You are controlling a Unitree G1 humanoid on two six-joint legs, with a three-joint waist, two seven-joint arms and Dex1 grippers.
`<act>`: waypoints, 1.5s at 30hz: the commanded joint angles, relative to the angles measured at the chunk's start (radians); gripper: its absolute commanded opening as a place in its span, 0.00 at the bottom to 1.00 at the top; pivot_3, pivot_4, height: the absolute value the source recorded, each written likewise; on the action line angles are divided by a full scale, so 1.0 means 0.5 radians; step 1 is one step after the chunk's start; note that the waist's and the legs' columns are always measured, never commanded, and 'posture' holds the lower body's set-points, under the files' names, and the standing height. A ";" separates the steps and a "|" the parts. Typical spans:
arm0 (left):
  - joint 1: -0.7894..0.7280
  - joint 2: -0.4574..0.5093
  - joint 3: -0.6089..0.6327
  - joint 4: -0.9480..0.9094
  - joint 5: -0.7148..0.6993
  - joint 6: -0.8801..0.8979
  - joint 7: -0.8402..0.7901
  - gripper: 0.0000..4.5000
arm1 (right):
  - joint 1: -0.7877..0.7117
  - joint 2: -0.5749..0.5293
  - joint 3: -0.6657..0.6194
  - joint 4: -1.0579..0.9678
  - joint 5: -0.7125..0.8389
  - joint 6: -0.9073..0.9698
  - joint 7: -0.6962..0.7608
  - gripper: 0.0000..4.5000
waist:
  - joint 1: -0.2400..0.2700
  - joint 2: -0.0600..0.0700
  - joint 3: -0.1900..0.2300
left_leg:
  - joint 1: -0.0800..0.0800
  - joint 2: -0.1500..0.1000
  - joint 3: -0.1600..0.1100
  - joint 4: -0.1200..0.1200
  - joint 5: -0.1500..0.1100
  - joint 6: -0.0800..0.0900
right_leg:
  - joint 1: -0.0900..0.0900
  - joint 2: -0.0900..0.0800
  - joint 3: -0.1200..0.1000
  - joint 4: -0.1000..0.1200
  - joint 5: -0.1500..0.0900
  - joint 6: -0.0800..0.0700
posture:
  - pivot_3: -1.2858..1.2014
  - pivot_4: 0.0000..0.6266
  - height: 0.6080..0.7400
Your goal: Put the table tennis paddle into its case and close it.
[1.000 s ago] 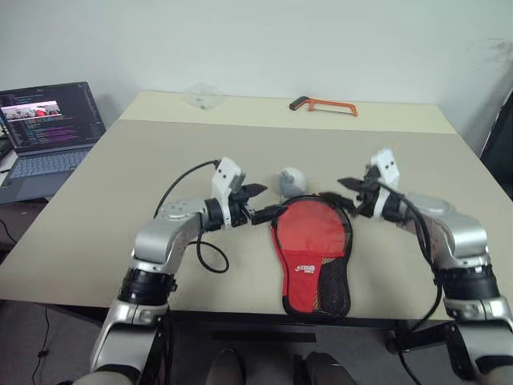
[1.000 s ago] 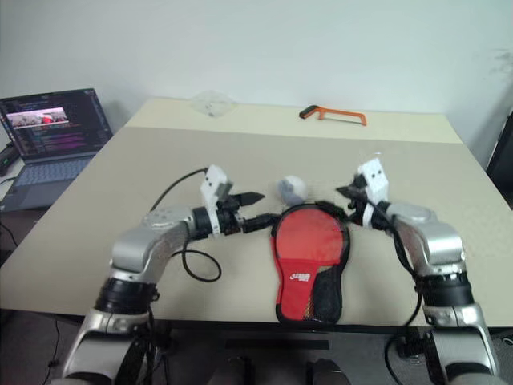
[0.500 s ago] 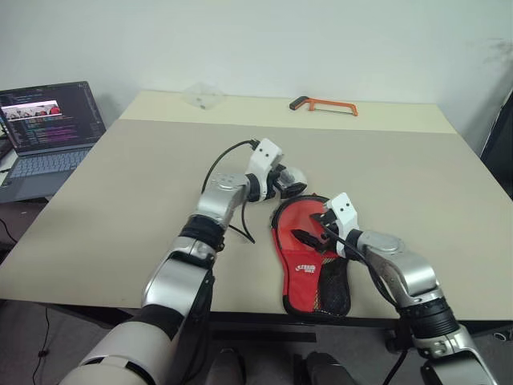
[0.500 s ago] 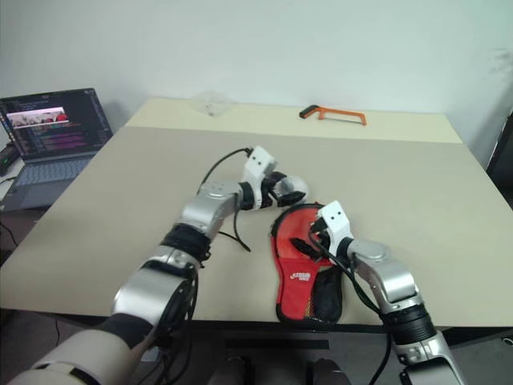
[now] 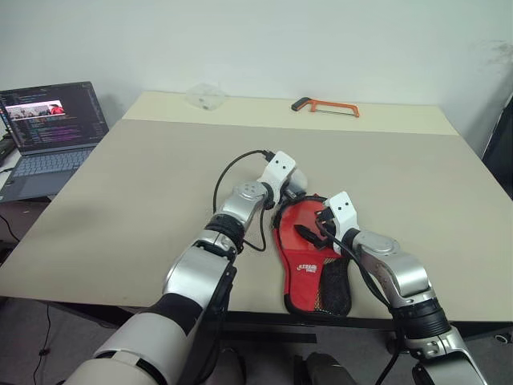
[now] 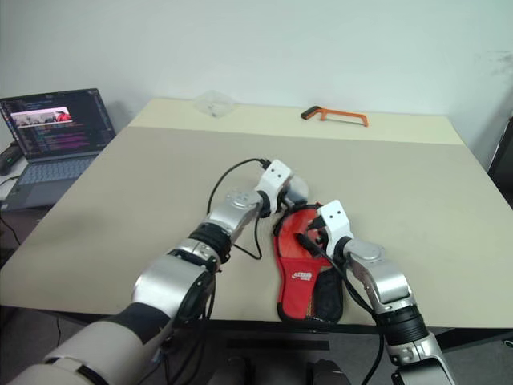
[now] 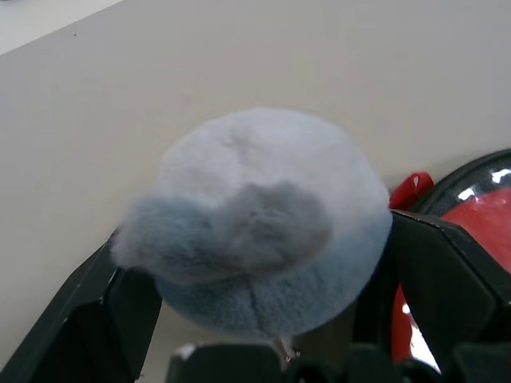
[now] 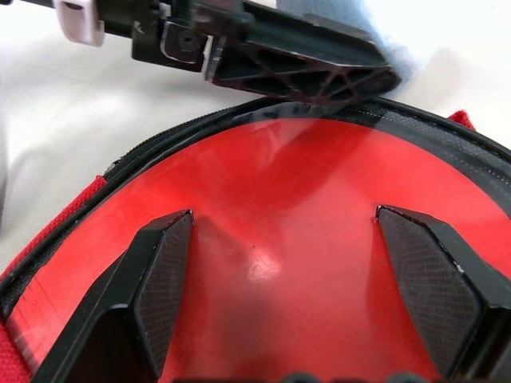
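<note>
Paddle (image 8: 263, 239) lies between right gripper's (image 8: 283, 275) spread fingers.

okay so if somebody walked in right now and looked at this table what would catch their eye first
Probably the red table tennis paddle lying in its open case near the table's front edge, with the right gripper poised over its face, jaws open. Just behind it, the left gripper has its open jaws around a fluffy grey-white ball.

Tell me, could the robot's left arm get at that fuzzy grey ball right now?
Probably yes. The left gripper already has its open fingers on either side of the fuzzy grey ball, which sits on the table just beyond the case, with nothing between them.
</note>
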 commanded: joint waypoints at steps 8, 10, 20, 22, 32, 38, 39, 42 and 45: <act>-0.229 -0.048 0.003 0.169 0.187 -0.187 0.296 0.28 | 0.036 -0.019 0.124 0.079 -0.095 0.290 -0.022 0.89 | 0.000 0.000 -0.002 | 0.002 0.000 -0.001 0.000 0.000 0.000 | 0.002 0.000 0.000 0.000 0.000 0.002 | 0.52 0.24 1.00; -0.248 -0.049 -0.074 0.194 0.307 -0.295 0.392 0.16 | 0.047 -0.017 0.154 0.050 -0.091 0.304 -0.005 0.89 | 0.000 0.001 -0.004 | 0.002 0.000 -0.001 0.000 0.000 0.000 | 0.002 0.000 0.000 0.000 0.000 0.002 | 0.52 0.24 1.00; -0.303 -0.127 -0.490 0.282 0.876 -0.545 0.867 0.07 | 0.111 0.011 0.249 -0.169 -0.085 0.415 0.001 0.89 | 0.001 0.001 -0.004 | 0.002 -0.001 0.000 0.000 0.000 0.000 | 0.001 0.000 0.000 0.000 0.000 0.002 | 0.52 0.24 1.00; -0.303 -0.150 -0.549 0.290 0.957 -0.552 0.938 0.07 | 0.132 0.004 0.256 -0.212 -0.081 0.442 0.005 0.89 | 0.001 0.001 -0.004 | 0.002 -0.001 0.000 0.000 0.000 -0.001 | 0.001 0.000 0.001 0.000 0.000 0.002 | 0.52 0.24 1.00; -0.328 -0.200 -0.723 0.309 1.227 -0.557 1.332 0.07 | 0.197 -0.017 0.300 -0.363 -0.082 0.543 -0.001 0.89 | 0.001 0.001 -0.004 | 0.002 -0.001 0.000 0.000 0.000 -0.001 | 0.001 0.000 0.001 0.000 0.000 0.003 | 0.52 0.24 1.00; -0.327 -0.220 -0.858 0.317 1.396 -0.605 1.592 0.07 | 0.280 -0.006 0.310 -0.455 -0.080 0.595 -0.032 0.89 | 0.002 0.001 -0.004 | 0.001 -0.001 0.000 0.000 0.000 -0.001 | 0.001 0.000 0.001 -0.001 -0.001 0.003 | 0.52 0.24 1.00; -0.325 -0.223 -0.864 0.318 1.405 -0.609 1.619 0.07 | 0.296 -0.005 0.315 -0.474 -0.078 0.604 -0.038 0.89 | 0.002 0.001 -0.004 | 0.001 -0.001 0.000 0.000 0.000 -0.001 | 0.001 0.000 0.001 0.000 0.000 0.003 | 0.52 0.24 1.00; -0.327 -0.236 -0.892 0.319 1.447 -0.634 1.715 0.07 | 0.334 -0.003 0.330 -0.523 -0.075 0.629 -0.052 0.89 | 0.002 0.001 -0.004 | 0.001 -0.001 0.000 0.000 0.000 -0.001 | 0.001 -0.001 0.001 0.000 -0.001 0.003 | 0.52 0.24 1.00; -0.314 -0.252 -0.907 0.316 1.467 -0.743 1.763 0.07 | 0.353 0.004 0.332 -0.565 -0.070 0.662 -0.066 0.89 | 0.003 0.001 -0.004 | 0.001 -0.001 0.000 0.000 0.000 -0.001 | 0.000 -0.001 0.001 -0.001 -0.001 0.003 | 0.52 0.24 1.00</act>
